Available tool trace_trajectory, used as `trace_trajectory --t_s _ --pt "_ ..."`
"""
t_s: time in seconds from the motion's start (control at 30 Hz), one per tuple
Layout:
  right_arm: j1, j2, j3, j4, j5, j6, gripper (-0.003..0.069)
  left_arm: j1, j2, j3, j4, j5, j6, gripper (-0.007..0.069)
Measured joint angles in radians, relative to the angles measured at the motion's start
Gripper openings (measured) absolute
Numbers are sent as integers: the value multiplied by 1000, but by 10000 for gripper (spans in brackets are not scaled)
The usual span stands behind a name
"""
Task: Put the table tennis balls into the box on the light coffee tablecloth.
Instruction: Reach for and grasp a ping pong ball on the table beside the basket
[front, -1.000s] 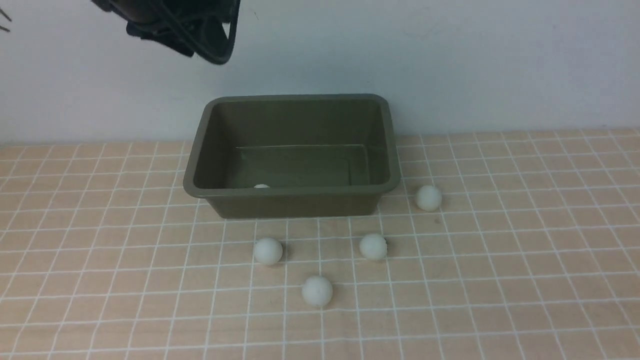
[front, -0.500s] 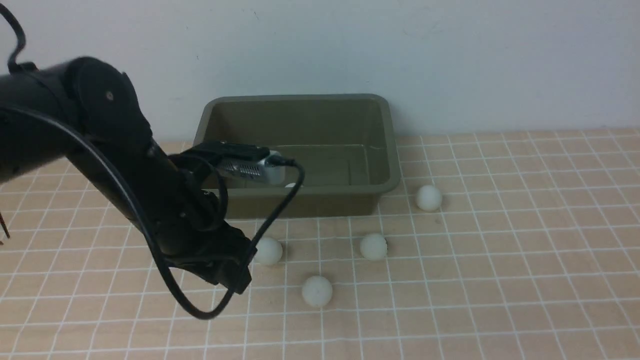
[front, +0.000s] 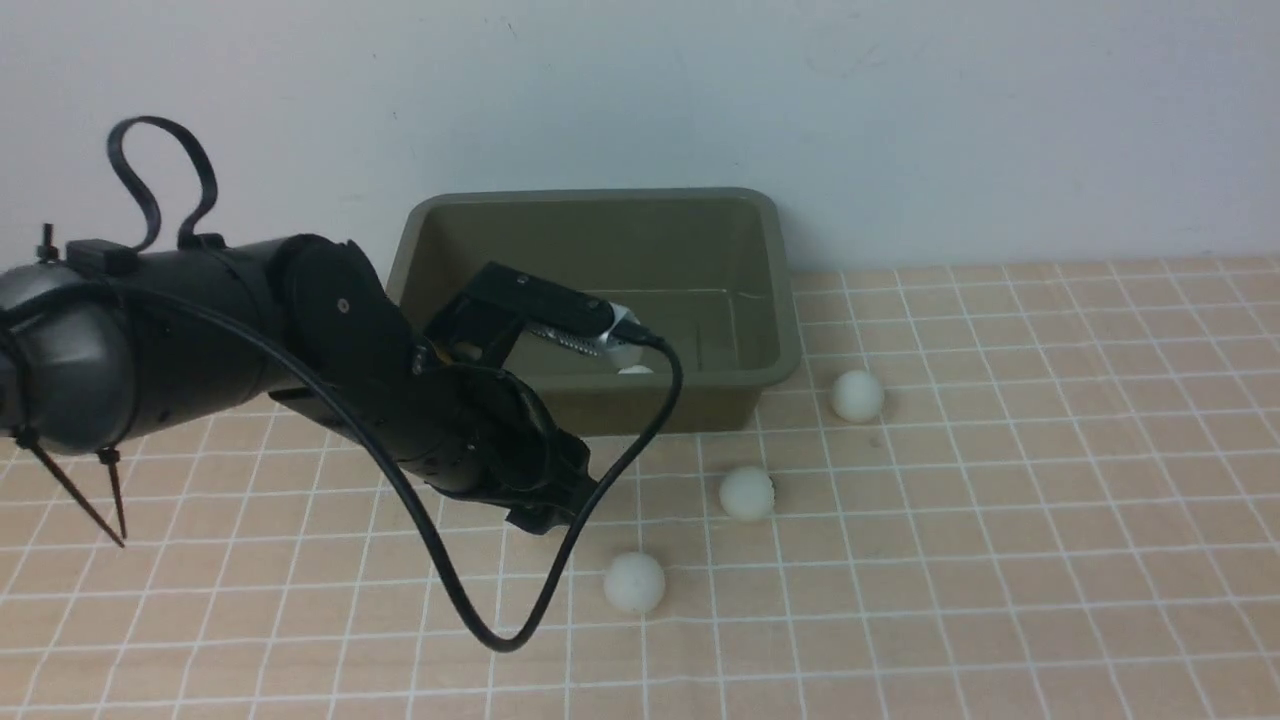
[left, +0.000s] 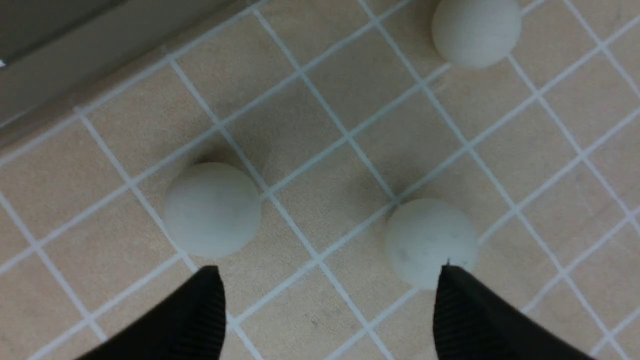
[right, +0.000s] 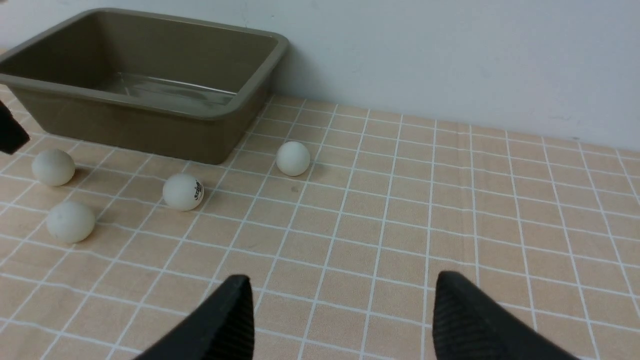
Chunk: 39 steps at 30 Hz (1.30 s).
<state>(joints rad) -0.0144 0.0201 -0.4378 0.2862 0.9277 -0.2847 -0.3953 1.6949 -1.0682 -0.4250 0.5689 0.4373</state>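
Just near of the box, left end effector low over the light coffee tablecloth, fingers spread wide, gripping nothing.

Directly ahead of it, two table tennis balls on the cloth, one partly covered by a finger edge, contact impossible to judge; a third farther off. From the front, three balls on open cloth near and right of the box, the rightmost just beside its near right corner; a fourth hidden behind the left arm; a fifth inside the box, mostly masked by the near rim. Black cable looping down toward the cloth. Broad free cloth to the right and near side; white wall close behind the far rim. Right end effector well right of the balls, fingers apart, empty.
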Motion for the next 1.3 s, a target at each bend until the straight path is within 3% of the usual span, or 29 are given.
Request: trace_trajectory --t_s 0.33,0.67,0.97,1.13,1.3 --pt "0 0 0 0 0 1 441 -3 69 0 0 -137 0 486" --pt "0 0 0 17 2 1 441 4 150 0 -5 -255 -10 435" --pt "0 0 0 21 2 1 440 11 189 0 -8 -265 -10 430" --pt "0 0 0 21 2 2 440 11 192 0 10 -267 -10 299" --pt "0 0 0 21 4 2 440 11 192 -2 39 -245 -12 288"
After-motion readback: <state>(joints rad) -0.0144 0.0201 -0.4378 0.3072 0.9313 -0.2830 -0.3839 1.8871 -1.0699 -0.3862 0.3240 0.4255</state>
